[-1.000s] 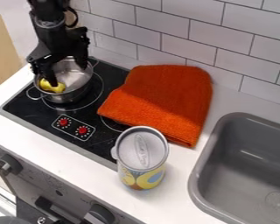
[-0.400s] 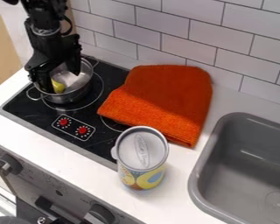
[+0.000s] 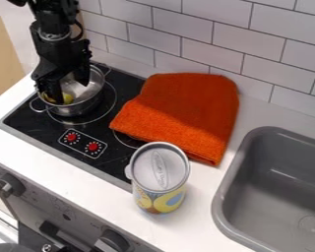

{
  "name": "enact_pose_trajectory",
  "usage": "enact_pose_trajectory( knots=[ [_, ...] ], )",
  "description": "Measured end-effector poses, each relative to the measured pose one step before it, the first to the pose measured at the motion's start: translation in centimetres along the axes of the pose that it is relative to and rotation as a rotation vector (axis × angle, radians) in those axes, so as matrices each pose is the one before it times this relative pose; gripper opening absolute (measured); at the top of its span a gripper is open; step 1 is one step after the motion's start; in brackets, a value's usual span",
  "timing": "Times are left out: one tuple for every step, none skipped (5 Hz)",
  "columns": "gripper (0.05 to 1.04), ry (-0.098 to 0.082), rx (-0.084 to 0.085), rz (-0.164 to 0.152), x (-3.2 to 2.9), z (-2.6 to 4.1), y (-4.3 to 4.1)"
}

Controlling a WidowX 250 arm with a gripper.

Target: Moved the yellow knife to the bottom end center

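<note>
Yellow item point(image 3: 68, 99) in the metal pot point(image 3: 79, 108) is now more obscured by the open claw point(image 3: 71, 92), which grips nothing; relocation appears outstanding.

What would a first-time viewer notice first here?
The bright orange cloth, spread over part of the black cooktop and the counter, dominates. Next come the tall lidded can in front of it and the black gripper reaching down into the metal pot, where something yellow shows.
</note>
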State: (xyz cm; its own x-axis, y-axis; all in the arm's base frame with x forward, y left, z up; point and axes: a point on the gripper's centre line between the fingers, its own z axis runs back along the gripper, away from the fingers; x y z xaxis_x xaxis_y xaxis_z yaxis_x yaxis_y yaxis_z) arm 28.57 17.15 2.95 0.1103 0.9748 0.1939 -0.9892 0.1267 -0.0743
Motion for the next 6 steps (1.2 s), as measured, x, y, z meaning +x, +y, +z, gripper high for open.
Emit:
enact_pose_trajectory(
  knots=[
    [0.843, 0.0017, 0.012, 0.0012, -0.083, -0.432, -0.066],
    [0.853, -0.0077, 0.0066, 0.0058, 0.048, -0.473, 0.023],
    [0.867, -0.0129, 0.0054, 0.0145, 0.153, -0.574, 0.026],
    [0.833, -0.0098, 0.0119, -0.0014, -0.104, -0.315, -0.027],
    [0.523, -0.0024, -0.0032, -0.0005, -0.016, 0.024, -0.229],
    [0.311, 0.0339, 0.0158, 0.0164, -0.115, 0.205, -0.08]
  ],
)
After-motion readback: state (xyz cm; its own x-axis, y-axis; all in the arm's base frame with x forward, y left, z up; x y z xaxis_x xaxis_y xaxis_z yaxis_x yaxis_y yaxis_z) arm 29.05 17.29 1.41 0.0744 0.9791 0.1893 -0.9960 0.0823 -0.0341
